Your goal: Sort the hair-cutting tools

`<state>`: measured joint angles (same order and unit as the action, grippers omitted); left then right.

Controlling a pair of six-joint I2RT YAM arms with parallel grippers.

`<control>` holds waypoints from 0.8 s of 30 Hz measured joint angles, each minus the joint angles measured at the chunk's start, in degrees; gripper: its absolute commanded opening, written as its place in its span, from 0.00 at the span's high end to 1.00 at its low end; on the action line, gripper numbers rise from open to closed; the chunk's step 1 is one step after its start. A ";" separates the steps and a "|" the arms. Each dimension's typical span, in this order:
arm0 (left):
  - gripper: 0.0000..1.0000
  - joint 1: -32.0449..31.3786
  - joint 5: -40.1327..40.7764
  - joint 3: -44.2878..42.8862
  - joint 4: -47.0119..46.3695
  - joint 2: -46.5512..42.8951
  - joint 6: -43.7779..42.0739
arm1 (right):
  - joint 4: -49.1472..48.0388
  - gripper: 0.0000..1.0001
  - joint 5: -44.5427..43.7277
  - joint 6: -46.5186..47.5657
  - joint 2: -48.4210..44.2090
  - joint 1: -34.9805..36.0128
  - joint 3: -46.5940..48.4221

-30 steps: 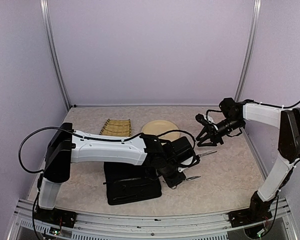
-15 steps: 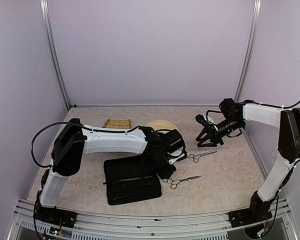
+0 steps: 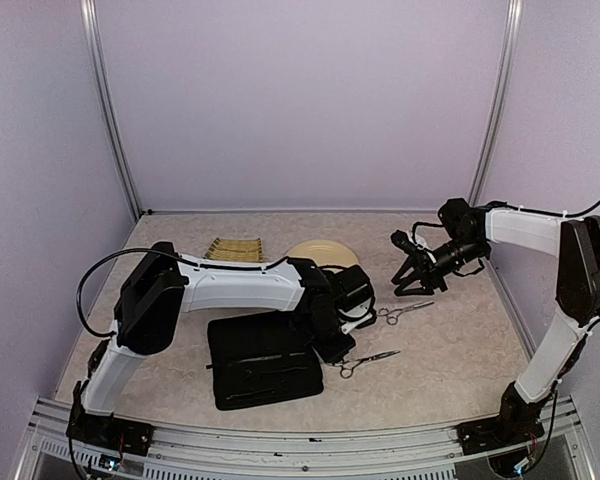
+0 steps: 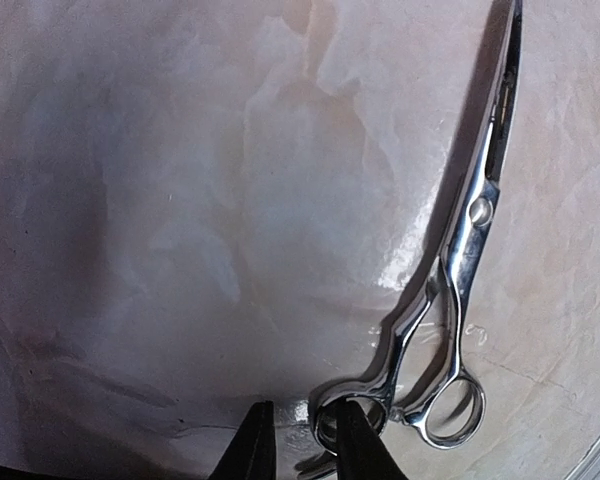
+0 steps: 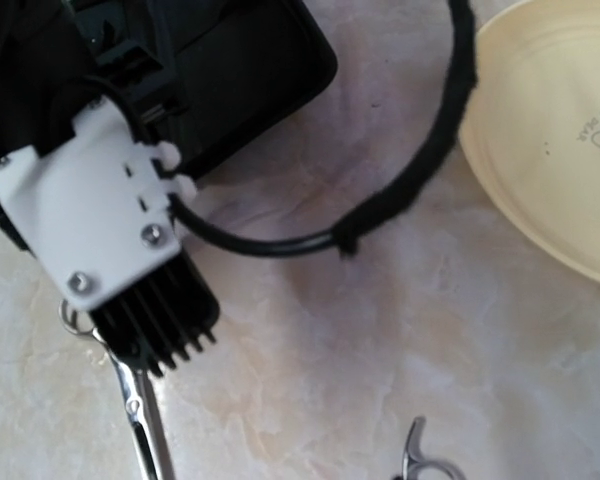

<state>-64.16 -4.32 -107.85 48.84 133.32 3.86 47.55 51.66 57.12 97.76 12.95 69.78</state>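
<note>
- Marbled beige tabletop (image 3: 460, 350), walled by a pale lilac booth, carries two pairs of steel scissors lying apart, just right of a black zip case (image 3: 265, 365).
- The near scissors (image 4: 460, 290) lie flat with blades shut. Their tips point away from the left claw (image 4: 302, 425) and their finger rings lie closest to it.
- The left claw sits low over that handle end with its fingers only narrowly apart. The rim of one ring lies in the gap beside one finger, and no firm pinch shows.
- The right claw (image 3: 415, 275) hangs partly open and empty, just above the far scissors (image 3: 405, 313).
- My judgement on handling: polished steel, so stiff, light and slick, hugging the tabletop with little edge to get under.
- The thin blades would probably slip out, and a loose pivot could let them swing open.
- The ring rim or the shank just behind the pivot looks the surest hold, pinched squarely.
</note>
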 measured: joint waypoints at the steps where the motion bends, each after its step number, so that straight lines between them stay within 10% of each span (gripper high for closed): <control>1: 0.79 -0.09 0.26 -0.72 0.35 0.46 0.09 | -0.02 0.62 0.02 0.00 0.00 0.00 0.00; 12: 1.00 -5.92 7.43 -4.04 2.73 2.49 -0.74 | -0.04 0.62 0.00 0.02 0.48 0.00 0.00; 24: 1.00 -5.86 10.56 1.77 -0.94 -2.51 -1.77 | -0.02 0.63 -0.07 0.00 0.74 0.00 0.00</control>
<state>-70.02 6.24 -106.08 47.90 130.80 2.09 47.53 51.59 57.12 98.50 12.95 69.78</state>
